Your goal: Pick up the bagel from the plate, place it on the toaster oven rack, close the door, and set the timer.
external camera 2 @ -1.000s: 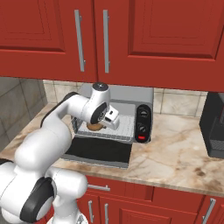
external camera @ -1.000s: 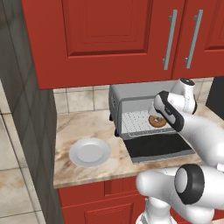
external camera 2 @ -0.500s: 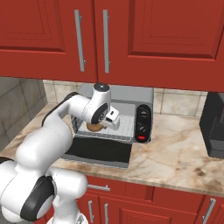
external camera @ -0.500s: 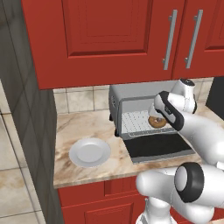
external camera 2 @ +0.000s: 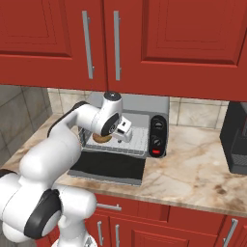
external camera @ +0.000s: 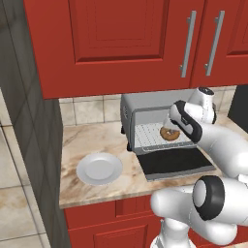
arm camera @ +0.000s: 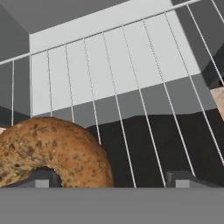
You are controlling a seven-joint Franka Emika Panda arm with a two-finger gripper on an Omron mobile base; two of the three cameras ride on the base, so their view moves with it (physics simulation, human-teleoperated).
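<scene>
Bagel (arm camera: 48, 151) sits on the rack (arm camera: 131, 83) inside the toaster oven (external camera: 145, 104), toward the front. We see a golden-brown ring w/ a speckled, grainy crust and a darker hole at centre; from the left base cam it's a small brown round (external camera: 169, 133) on the wire shelf, half hidden behind the wrist. Rack = thin silvery parallel bars over a pale grey oven floor. Oven is a boxy grey metal shell; its door (external camera: 175, 162) is folded down flat on the counter (external camera: 87, 138), a wide dark glass panel. On the right of the oven, a dark control strip w/ knobs (external camera 2: 158, 136).

Plate (external camera: 100, 168) is round, light grey, shallow rim, bare, on the marbled beige counter left of the oven, well apart from the bagel. Red cabinets (external camera 2: 144, 43) w/ slim metal bar handles hang above.

Arm reaches into the oven mouth, forearm bent, wrist tipped down over the rack. Gripper (arm camera: 111, 178) fingers stand wide: two dark tips far apart, left one at the bagel's hole, right one over bare rack, not squeezing the bagel.
</scene>
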